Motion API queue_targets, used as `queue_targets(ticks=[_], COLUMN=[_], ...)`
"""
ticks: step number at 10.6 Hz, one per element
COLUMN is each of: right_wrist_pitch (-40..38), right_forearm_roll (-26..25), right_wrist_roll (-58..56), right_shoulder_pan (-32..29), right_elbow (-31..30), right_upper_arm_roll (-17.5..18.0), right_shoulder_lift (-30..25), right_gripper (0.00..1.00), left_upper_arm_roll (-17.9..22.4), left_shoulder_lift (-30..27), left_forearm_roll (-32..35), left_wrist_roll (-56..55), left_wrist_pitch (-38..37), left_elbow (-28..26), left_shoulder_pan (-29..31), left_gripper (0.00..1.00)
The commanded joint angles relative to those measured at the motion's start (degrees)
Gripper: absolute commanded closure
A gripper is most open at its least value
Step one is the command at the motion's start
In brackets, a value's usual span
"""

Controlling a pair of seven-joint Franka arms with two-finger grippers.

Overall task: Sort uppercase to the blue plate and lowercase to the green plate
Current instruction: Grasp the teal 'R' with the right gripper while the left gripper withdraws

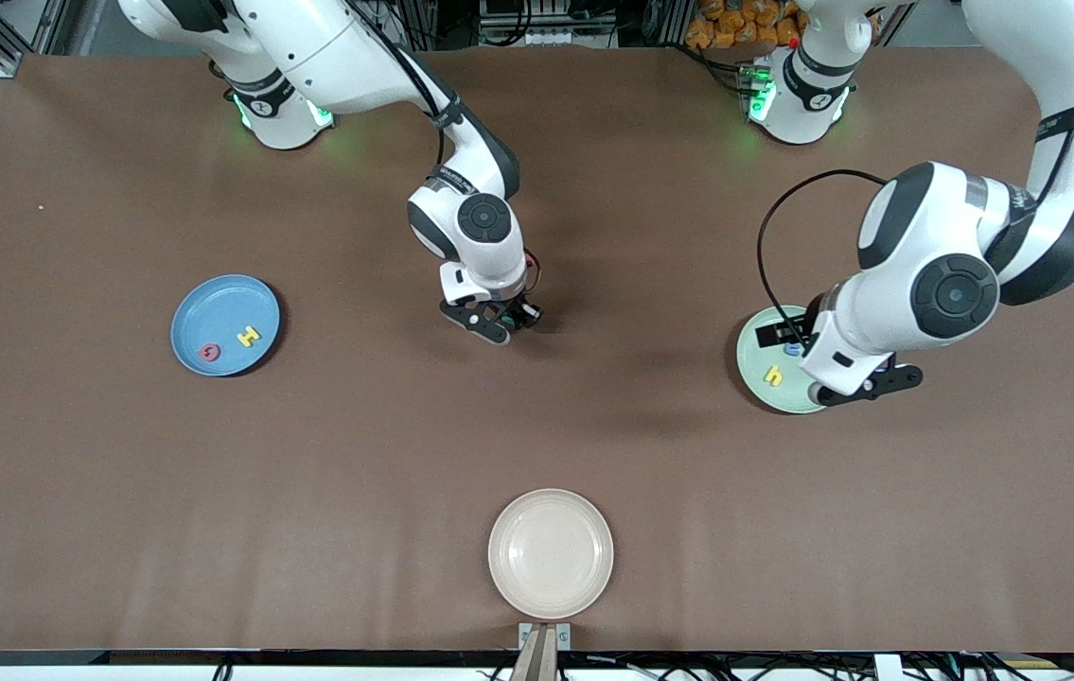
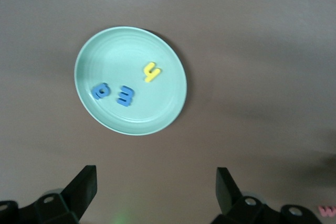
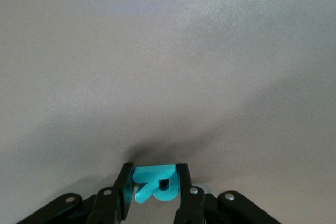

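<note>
Two letters lie in the blue plate (image 1: 225, 324) near the table's right-arm end; the right gripper (image 1: 499, 322) sits mid-table, the plate toward its own base's side. Left gripper (image 2: 156, 195) hangs spread over the green plate (image 2: 94, 51). Right wrist: jaws clamp the teal R (image 3: 153, 183).

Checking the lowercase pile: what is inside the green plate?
The green plate holds a yellow h, a blue m and a blue p/q shape. From the front, the left arm covers part of it.
</note>
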Motion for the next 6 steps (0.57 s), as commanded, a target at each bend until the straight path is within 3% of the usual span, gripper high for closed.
queue_targets(ticks=[1,6], right_wrist_pitch=[0.6,-3.2], right_forearm_roll=[-1.1,-0.4], right_wrist_roll=[-1.1,-6.8], right_shoulder_pan=[-0.9,-3.4], right_elbow=[-1.3,0.2], right_upper_arm_roll=[0.2,0.2], right_shoulder_lift=[0.1,-1.4], right_gripper=[0.68,0.70], left_upper_arm_roll=[-2.9,-5.1], left_shoulder_lift=[-0.6,0.7], left_forearm_roll=[-2.1,-1.8], left_wrist_roll=[-4.1,-14.8], left_wrist_pitch=[-1.3,0.8], left_elbow=[0.3,-1.1], left_shoulder_pan=[-0.2,-7.5], left_gripper=[0.00,0.00])
